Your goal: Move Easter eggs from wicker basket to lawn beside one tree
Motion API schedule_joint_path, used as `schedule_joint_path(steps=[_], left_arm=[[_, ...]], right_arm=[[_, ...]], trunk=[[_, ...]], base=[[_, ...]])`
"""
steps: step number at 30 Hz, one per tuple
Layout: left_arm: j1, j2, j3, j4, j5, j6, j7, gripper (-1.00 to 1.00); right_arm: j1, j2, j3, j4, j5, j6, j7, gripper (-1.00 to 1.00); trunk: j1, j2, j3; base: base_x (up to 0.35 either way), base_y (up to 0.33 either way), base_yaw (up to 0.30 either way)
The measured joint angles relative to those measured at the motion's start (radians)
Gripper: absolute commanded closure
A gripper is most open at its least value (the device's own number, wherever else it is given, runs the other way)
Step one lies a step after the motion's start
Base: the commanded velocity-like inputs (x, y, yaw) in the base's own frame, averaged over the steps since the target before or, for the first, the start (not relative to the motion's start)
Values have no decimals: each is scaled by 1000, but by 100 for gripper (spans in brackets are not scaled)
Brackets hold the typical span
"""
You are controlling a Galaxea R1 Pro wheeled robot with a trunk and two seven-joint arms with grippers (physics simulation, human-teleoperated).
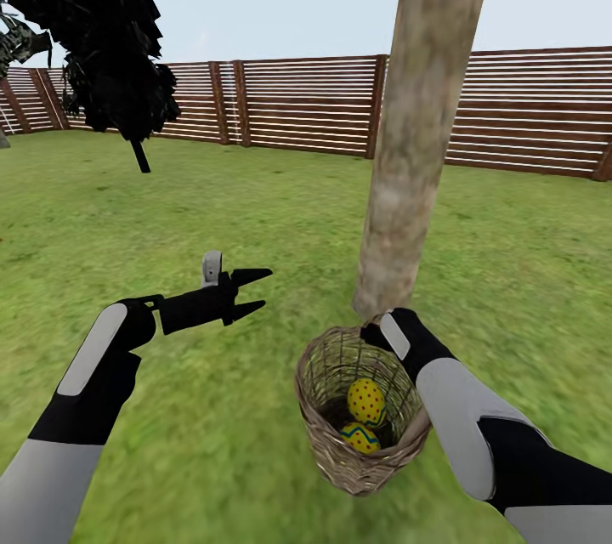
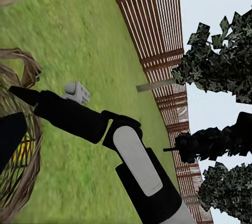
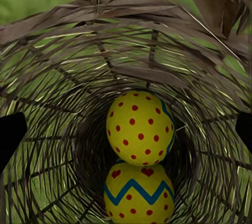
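While the head camera is looking down over both arms, the wicker basket (image 1: pixel 361 408) is sitting tilted on the lawn (image 1: pixel 212 425) at the foot of the tree (image 1: pixel 408 144), with two Easter eggs (image 1: pixel 367 402) showing inside; a third cannot be made out. The right gripper (image 1: pixel 378 330) is reaching over the basket's far rim, its tips hidden behind the wicker, so this arm is much the nearer one. The left gripper (image 1: pixel 252 289) is hovering well apart over bare grass, its jaws standing open and holding nothing, the basket lying off to their right.

Looking along the left wrist camera, the right arm (image 2: pixel 131 156) is stretching across the grass toward the basket's rim (image 2: pixel 26 72), with a wooden fence (image 2: pixel 157 35) and dark foliage beyond.

Looking along the right wrist camera, the jaws are pointing straight down the basket's mouth. Their dark fingertips (image 3: pixel 10 132) are showing at either edge, spread wide and gripping nothing. Both eggs are lying directly ahead between them, one (image 3: pixel 140 127) beyond the other (image 3: pixel 138 192), the dotted one's long axis running roughly along the reach. My judgement: the coming move is a straight advance inward, closing on the nearer egg.
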Motion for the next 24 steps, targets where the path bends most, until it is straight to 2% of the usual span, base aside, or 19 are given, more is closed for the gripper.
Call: schedule_joint_path(steps=[5,7,8,10,14,17,18,19,24], left_arm=[[0,-1,0,-1,0,0,0,-100],[0,-2,-1,-1,0,0,0,-100],[0,-3,-1,-1,0,0,0,-100],[0,-2,0,-1,0,0,0,-100],[0,-3,-1,0,0,0,0,-100],[0,-3,-1,0,-1,0,0,-100],[0,-3,-1,1,-1,0,0,-100],[0,-3,-1,1,-1,0,0,-100],[0,-3,-2,1,-1,0,0,-100]], right_arm=[[0,-1,5,20,7,-15,-12,-100],[0,0,13,66,10,-46,-34,-100],[0,3,17,95,9,-76,-67,-100],[0,6,19,108,6,-93,-104,-100],[0,12,21,116,3,-99,-134,-100],[0,18,28,117,2,-99,-136,-100],[-1,21,63,116,-2,-98,-136,-100],[-5,23,78,116,-2,-91,-135,-100],[-61,32,96,115,0,28,-131,-100]], trunk=[[0,0,0],[0,0,0],[0,0,0],[0,0,0],[0,0,0],[1,-1,-12],[2,-1,-15],[2,-1,-19],[5,-2,-39]], base=[[0,0,0],[0,0,0],[0,0,0],[0,0,0],[0,0,0],[0,0,0],[0,0,0],[0,0,0],[0,0,0]])
